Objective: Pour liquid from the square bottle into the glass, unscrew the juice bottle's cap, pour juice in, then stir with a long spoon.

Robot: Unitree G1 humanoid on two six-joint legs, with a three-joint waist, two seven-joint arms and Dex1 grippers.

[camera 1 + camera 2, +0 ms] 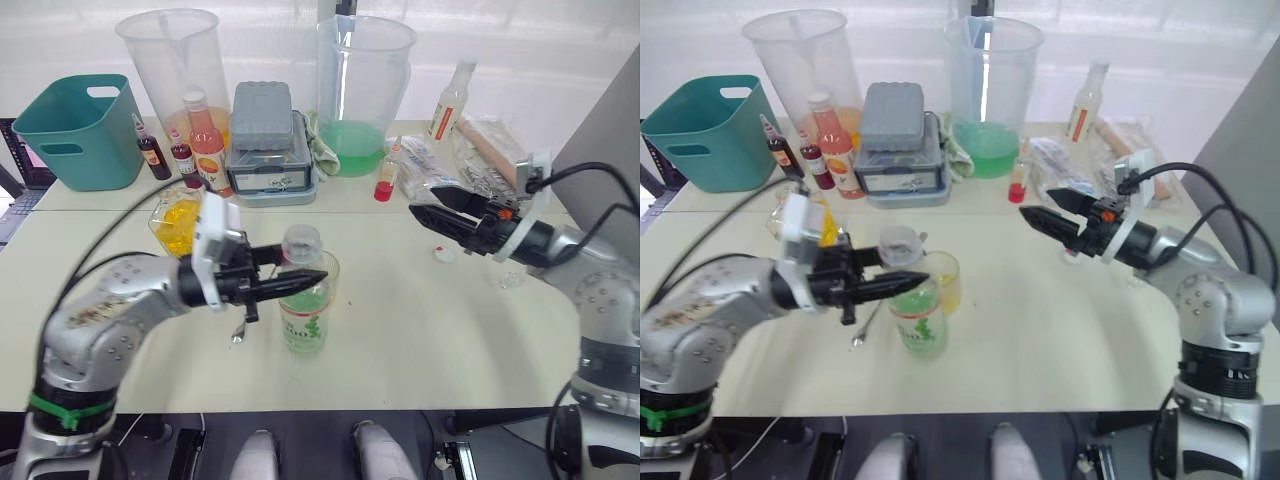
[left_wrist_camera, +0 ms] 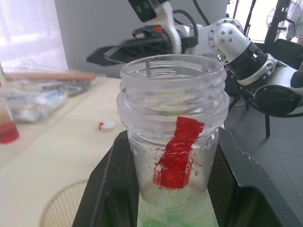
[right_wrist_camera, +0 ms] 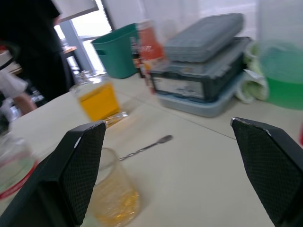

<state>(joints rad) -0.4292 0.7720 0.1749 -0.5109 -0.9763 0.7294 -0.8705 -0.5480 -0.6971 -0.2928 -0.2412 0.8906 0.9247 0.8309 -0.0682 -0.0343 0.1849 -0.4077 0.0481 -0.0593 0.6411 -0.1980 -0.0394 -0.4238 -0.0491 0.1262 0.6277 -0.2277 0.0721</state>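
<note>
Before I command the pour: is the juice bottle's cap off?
Off. The juice bottle shows a bare threaded mouth, and the cap lies on the table.

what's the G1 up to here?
Mixing a drink. The left claw is shut on the juice bottle, which stands open-necked beside the glass that already holds yellow liquid. The cap lies on the table below the open right claw. The long spoon lies on the table.

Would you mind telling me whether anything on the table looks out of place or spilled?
No spill shows. The juice bottle, held by the left gripper, stands open; its cap lies loose on the table near the right gripper.
</note>
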